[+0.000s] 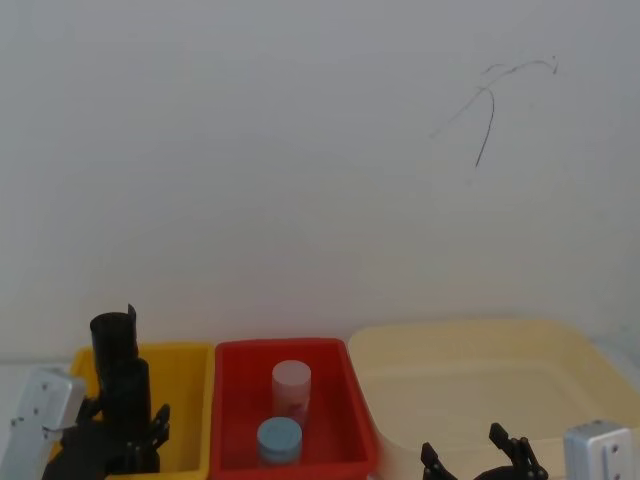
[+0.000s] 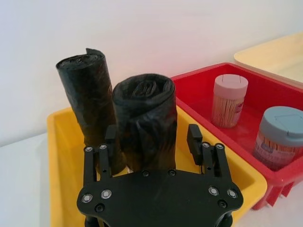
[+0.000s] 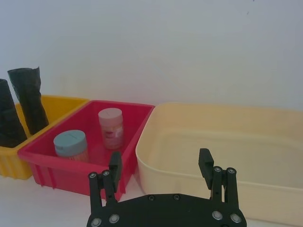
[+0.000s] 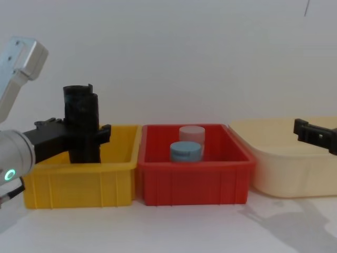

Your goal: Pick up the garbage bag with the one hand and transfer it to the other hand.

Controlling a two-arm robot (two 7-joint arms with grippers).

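Head view: the left gripper sits low at the yellow bin, a finger on either side of the garbage bag, which stands upright in that bin; a second black roll rises just behind the bag, farther from the gripper's palm. Off the gripper's right side lies the red bin, holding a pink-capped jar and a blue-capped jar; the right gripper hangs well apart, in front of the cream tub.

Left wrist view: the bag stands between the fingers — one lies against its side and the other stands a little off it, so the jaws straddle the roll, parted, without clamping; the second roll is close behind it, past the fingertips.

Right wrist view: the right gripper's jaws are spread wide with nothing between them; the cream tub lies just beyond its fingertips.

Chest view: the left gripper's silver wrist shows a green ring light; its fingers flank the bag above the yellow bin's rim — the bag's foot is hidden behind the bin wall; the right gripper hovers at the cream tub's rim.
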